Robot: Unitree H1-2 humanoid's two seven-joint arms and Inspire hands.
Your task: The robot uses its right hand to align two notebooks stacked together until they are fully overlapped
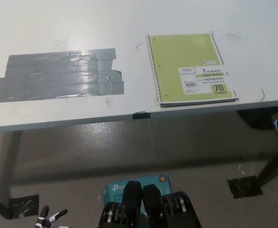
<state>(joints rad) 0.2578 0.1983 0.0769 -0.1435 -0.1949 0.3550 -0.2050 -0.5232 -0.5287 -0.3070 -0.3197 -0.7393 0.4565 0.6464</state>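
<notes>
A lime-green spiral notebook lies flat on the white table near its front edge, with its wire binding on the left. A thin purple sliver of a second notebook shows along the upper right edge, so the two lie almost exactly one over the other. My black right hand is out of the picture and nothing touches the notebooks. Only the spread fingertips of my white left hand show at the bottom left, low beside the floor, holding nothing.
A wide patch of grey tape covers the table's left part. A small black clip sits on the front edge. Below are the grey floor, a teal box, a table leg and a dark shape.
</notes>
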